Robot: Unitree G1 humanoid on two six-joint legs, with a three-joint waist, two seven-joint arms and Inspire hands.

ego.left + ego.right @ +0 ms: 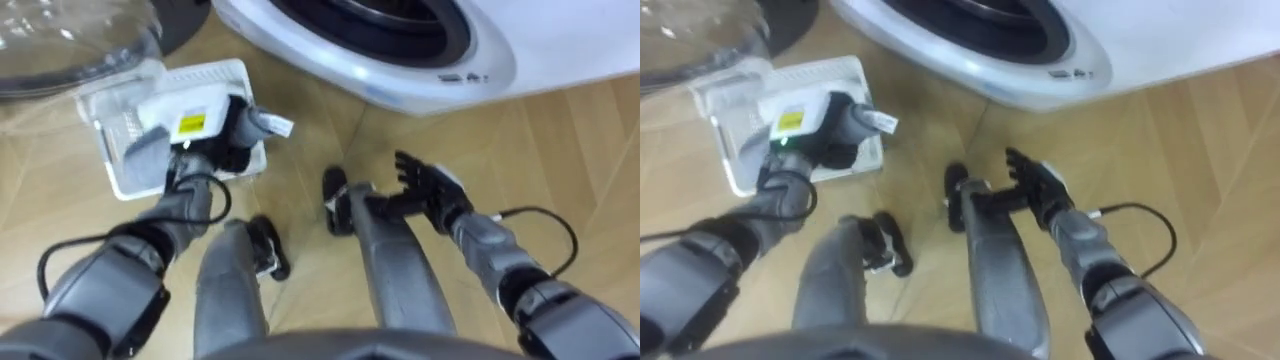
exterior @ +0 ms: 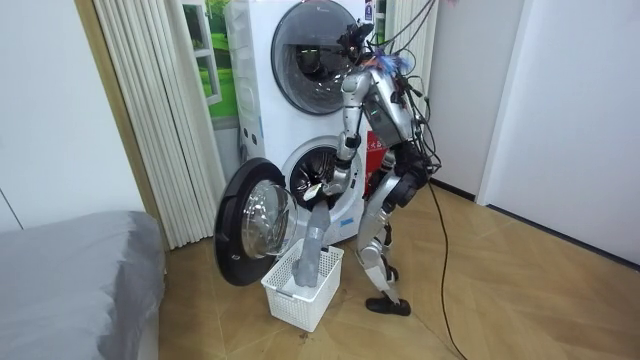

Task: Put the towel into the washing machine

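Note:
I stand in front of the lower washing machine [image 2: 318, 170], whose round door [image 2: 255, 220] swings open toward the room view's left. Its drum opening [image 1: 370, 20] lies just ahead of me. A grey towel [image 2: 312, 240] hangs from my left hand [image 1: 222, 135] with its lower end still in the white laundry basket [image 2: 300, 295]. From above, the towel [image 1: 145, 150] shows over the basket [image 1: 215, 72], and my left hand's fingers are curled on its upper end. My right hand [image 1: 425, 185] hovers over the wooden floor to the right, fingers spread, holding nothing.
The glass door [image 1: 70, 40] fills the upper left beside the basket. A second machine [image 2: 310, 45] is stacked above the washer. A grey bed [image 2: 70, 270] and a curtain [image 2: 150, 110] stand at the room view's left. Open floor lies to the room view's right.

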